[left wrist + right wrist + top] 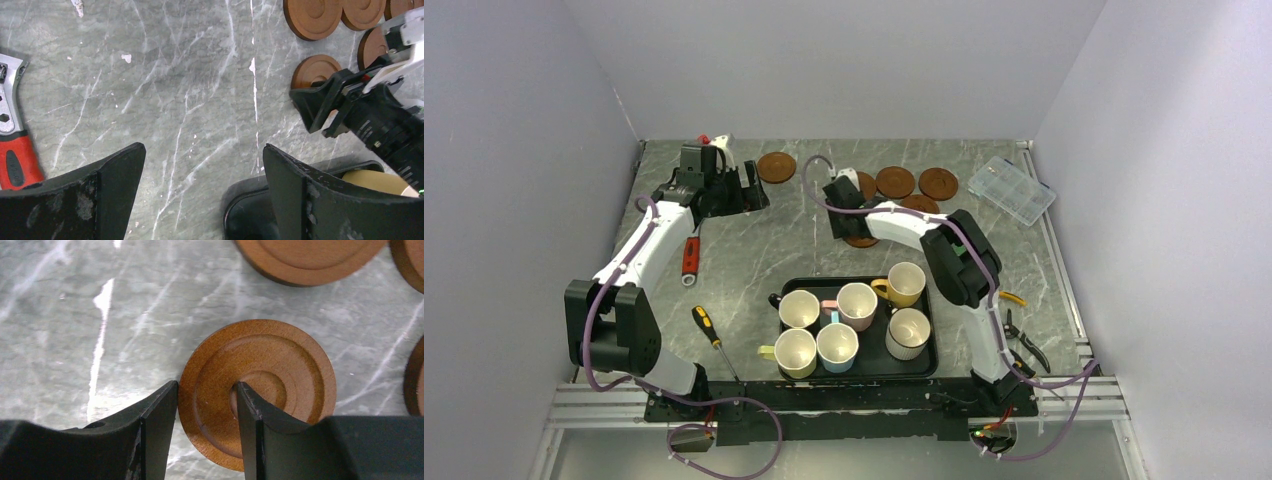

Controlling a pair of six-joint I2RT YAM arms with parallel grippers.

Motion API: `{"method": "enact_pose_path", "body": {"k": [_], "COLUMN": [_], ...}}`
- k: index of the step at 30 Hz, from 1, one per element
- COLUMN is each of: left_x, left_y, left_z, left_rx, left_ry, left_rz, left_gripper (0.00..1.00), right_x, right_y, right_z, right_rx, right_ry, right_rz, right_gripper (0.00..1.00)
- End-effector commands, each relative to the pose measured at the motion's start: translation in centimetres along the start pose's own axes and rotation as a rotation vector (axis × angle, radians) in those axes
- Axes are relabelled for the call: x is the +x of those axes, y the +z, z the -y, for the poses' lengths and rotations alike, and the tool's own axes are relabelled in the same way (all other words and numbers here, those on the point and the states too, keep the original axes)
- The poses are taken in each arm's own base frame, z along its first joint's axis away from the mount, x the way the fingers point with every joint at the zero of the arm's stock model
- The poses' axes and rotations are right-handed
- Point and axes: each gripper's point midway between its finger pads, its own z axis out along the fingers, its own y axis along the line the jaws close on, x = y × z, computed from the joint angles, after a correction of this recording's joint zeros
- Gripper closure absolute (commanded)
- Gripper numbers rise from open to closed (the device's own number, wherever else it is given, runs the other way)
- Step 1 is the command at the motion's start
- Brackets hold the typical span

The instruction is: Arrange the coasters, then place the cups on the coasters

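Observation:
One coaster [280,370] lies flat on the marble, and my right gripper [206,386] is shut on its left part, one finger outside the rim and the other in the central recess. From above, this coaster [861,240] peeks out under the right gripper [849,228]. Other coasters [895,182] [938,183] lie behind it, and one more coaster [775,167] lies far left. Several cups, among them a yellow cup [905,284] and a pink cup [857,305], stand in the black tray [864,375]. My left gripper [204,147] hangs open over bare marble near the tray's corner.
A red-handled wrench [690,258] lies beside the left arm and a screwdriver [709,330] lies left of the tray. A clear plastic box [1012,188] sits at the back right. Pliers [1024,345] lie by the right arm's base.

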Motion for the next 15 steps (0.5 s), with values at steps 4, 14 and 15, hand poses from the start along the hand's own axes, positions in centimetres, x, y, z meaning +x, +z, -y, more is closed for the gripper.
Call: {"method": "enact_pose_path", "body": {"k": [4,14,15], "left_x": [-0.7,-0.6,-0.6], "left_y": [-0.3,-0.1,-0.1], "left_z": [0.3,0.1,0.2], "left_rx": [0.009,0.002,0.003], "left_ry": [0.020,0.022,0.022], "left_rz": [0.022,0.018,0.017], "left_gripper": [0.06,0.06,0.06], "right_x": [1.0,0.2,0.0], "right_y": [-0.1,0.8,0.9], "right_z": [4.0,5.3,5.3], "right_rx": [0.018,-0.034,-0.038], "right_ry": [0.084,0.113,0.112], "right_rz": [-0.041,-0.018,-0.014], "right_gripper": [0.51,0.51,0.51]}}
